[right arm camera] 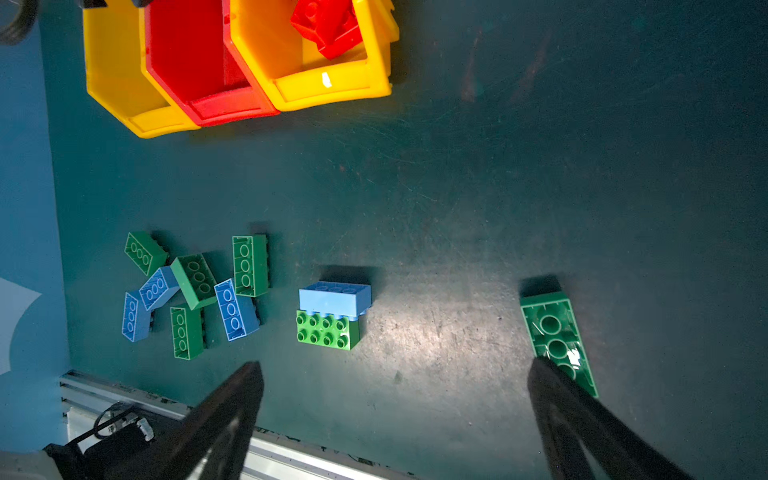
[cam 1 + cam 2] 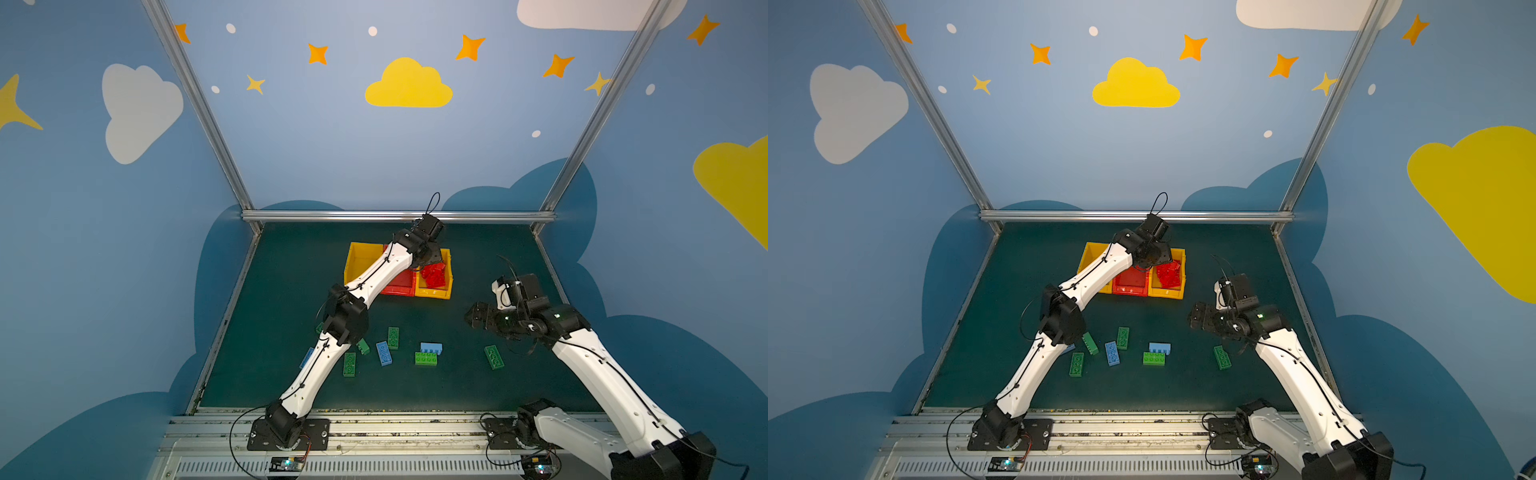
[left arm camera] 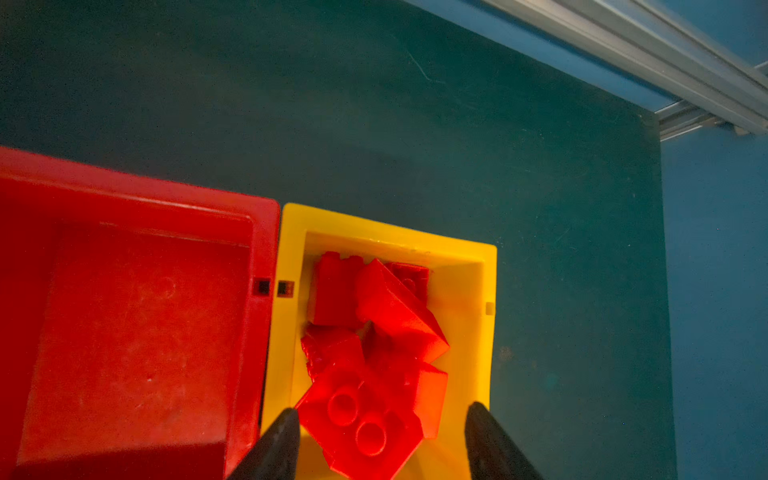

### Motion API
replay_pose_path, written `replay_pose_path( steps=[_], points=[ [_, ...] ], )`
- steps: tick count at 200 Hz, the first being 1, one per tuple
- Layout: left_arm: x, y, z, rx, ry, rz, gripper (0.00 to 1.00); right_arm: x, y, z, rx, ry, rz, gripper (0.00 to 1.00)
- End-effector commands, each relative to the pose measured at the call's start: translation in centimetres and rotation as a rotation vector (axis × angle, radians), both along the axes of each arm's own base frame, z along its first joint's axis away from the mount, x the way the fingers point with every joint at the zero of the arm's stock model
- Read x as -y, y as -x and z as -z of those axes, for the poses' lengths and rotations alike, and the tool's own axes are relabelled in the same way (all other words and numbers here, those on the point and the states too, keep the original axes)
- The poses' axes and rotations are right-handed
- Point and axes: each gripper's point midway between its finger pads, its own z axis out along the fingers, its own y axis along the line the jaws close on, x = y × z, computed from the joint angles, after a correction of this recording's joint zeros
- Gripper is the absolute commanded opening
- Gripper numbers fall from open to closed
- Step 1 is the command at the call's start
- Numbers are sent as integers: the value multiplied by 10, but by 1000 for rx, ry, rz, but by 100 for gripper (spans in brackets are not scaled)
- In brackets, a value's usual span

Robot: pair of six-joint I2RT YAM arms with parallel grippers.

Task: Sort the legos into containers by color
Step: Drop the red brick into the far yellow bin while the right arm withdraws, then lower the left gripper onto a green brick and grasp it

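In both top views, the left gripper (image 2: 431,261) hangs over the right-hand yellow bin (image 2: 433,294), which is heaped with red bricks (image 2: 434,276). Green and blue bricks (image 2: 384,353) lie scattered on the mat (image 2: 457,374).

Left wrist view: its fingers (image 3: 282,432) stand parted, released, either side of the topmost red brick (image 3: 365,428).

Right wrist view: the right gripper (image 1: 395,365), spread wide and empty, sits near a lone green brick (image 1: 552,328).

Red legos (image 3: 374,374), between and ahead of the left jaws: glossy plastic, a sheen is seen on the studs.
Yellow bin (image 3: 286,332): smooth glossy plastic.
Red bin (image 3: 137,332): plastic, floor faintly scuffed.
Green brick (image 1: 550,328), beside a right jaw: glossy plastic, glare is caught.
Table mat (image 1: 457,187): matt, scratched.
Frame rail (image 3: 665,58): ribbed metal.
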Motion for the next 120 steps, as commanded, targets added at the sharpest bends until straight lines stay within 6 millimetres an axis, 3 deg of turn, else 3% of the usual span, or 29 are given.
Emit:
replay_pose_path(
  steps=[1,31,59,96,111,120],
  points=[
    [4,-6,-18,43,37,18,69,7,3,-8,6,14,25,97],
    [3,1,-44,67,52,31,72,8,3,-13,15,9,30,97],
    [-12,23,-67,75,8,40,73,2,4,-18,32,-23,11,97],
    [-67,70,-73,98,-81,-6,82,-5,10,-20,27,-65,-13,97],
    [-104,95,-74,119,-130,-51,84,-9,12,-20,30,-73,-23,97],
    [-131,112,-63,106,-181,-108,84,-11,13,-19,29,-75,-30,97]
  ],
)
